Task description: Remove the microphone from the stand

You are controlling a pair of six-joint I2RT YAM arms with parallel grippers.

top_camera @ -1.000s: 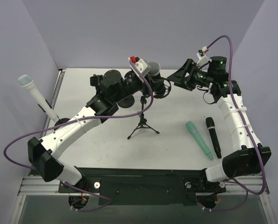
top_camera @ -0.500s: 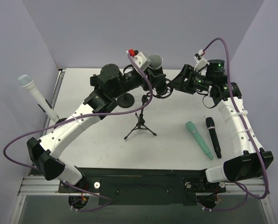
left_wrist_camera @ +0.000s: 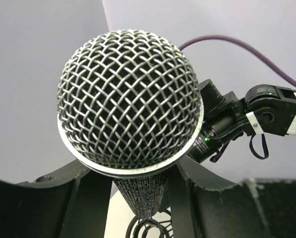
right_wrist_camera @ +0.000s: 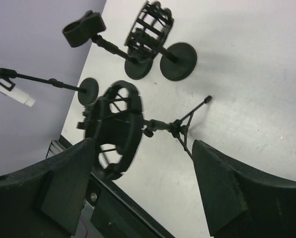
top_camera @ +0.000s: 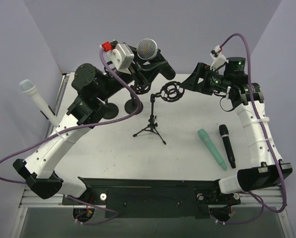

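The microphone [top_camera: 147, 48] has a silver mesh head and a black handle. My left gripper [top_camera: 155, 62] is shut on its handle and holds it in the air, up and left of the stand, clear of the mount. In the left wrist view the head [left_wrist_camera: 130, 101] fills the frame, with the left gripper [left_wrist_camera: 138, 198] closed on the handle below it. The black tripod stand [top_camera: 150, 130] carries an empty ring-shaped shock mount [top_camera: 170, 92]. My right gripper [top_camera: 187, 85] is open just right of the mount. In the right wrist view the mount [right_wrist_camera: 113, 129] sits by the left finger of the right gripper [right_wrist_camera: 144, 144], not gripped.
A teal microphone [top_camera: 211, 148] and a black microphone [top_camera: 227, 145] lie on the table at the right. A white microphone [top_camera: 38, 104] leans on a stand at the far left. Round stand bases [top_camera: 133, 105] [top_camera: 107, 110] stand behind the tripod.
My left gripper has lifted the microphone up and to the left, out of the shock mount. The stand has shifted slightly. The right gripper stays next to the mount.
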